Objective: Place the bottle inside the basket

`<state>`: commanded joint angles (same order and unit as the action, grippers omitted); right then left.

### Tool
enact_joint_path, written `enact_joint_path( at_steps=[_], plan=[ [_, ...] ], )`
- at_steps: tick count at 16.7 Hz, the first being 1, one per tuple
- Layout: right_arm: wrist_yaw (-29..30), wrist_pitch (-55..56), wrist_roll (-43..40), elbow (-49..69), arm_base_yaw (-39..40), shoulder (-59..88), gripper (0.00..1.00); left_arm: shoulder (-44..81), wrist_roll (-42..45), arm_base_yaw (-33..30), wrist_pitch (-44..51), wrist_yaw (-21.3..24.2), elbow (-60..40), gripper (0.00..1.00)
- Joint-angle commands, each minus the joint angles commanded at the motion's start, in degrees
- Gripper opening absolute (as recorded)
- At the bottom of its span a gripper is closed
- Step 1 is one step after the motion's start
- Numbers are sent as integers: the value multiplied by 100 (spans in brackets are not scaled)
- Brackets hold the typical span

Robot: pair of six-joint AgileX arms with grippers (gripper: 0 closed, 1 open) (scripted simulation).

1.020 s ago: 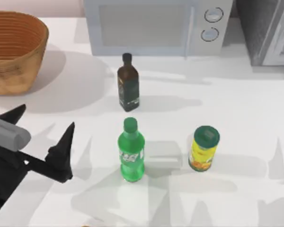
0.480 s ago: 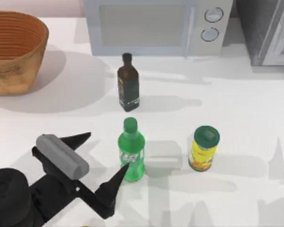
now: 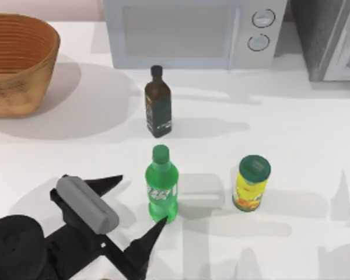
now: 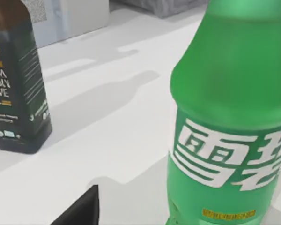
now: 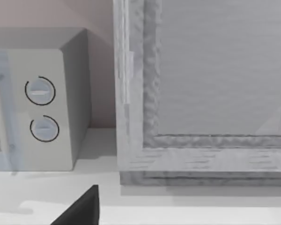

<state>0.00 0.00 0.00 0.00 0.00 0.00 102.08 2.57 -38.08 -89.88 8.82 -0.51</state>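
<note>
- Green plastic soda bottle (image 3: 161, 185) with a green cap and a white-lettered label stands upright on the white table (image 3: 303, 134), near the middle of the front half. It is not held and not in the basket.
- In the left wrist view the bottle (image 4: 232, 117) stands close before the camera, its label facing it, base on the table surface.
- Left gripper (image 3: 134, 205) lies at the table's front left, pointed toward the bottle, fingers spread wide. One fingertip (image 3: 158, 225) is just beside the bottle's base on its front-left side; whether it touches, I cannot tell. The other finger sits farther left, apart from the bottle. The bottle is not yet between the fingers.
- Dark brown glass bottle (image 3: 157, 102) with a black cap stands upright behind the green one, apart from it. The left wrist view shows it (image 4: 16, 79) off to one side, farther from the camera.
- Yellow can-like container (image 3: 251, 184) with a green lid stands upright to the right of the green bottle, clearly apart.
- Large round tan-orange woven wicker basket (image 3: 14, 61) with ribbed inner walls sits at the far left corner, well apart from the green bottle.
- White microwave oven (image 3: 192, 32) with two round dials stands along the back edge; a grey cabinet (image 3: 332, 38) stands to its right.
- Right arm: its wrist view faces the microwave (image 5: 40, 122) and the cabinet (image 5: 206, 89); a dark finger tip (image 5: 82, 211) shows at the frame's edge. Opening of the right gripper: cannot tell.
</note>
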Motion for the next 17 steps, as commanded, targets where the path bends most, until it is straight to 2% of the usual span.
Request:
enact_joint_path(
  at_steps=[4,12,17],
  plan=[
    [0,0,0,0,0,0,100,109,-7,-1,98,-6,-218,100],
    [0,0,0,0,0,0,100,1058,-51,-236,426,-218,-1497,100],
    [0,0,0,0,0,0,100,1111,-55,-262,430,-239,-1552,100]
  ],
)
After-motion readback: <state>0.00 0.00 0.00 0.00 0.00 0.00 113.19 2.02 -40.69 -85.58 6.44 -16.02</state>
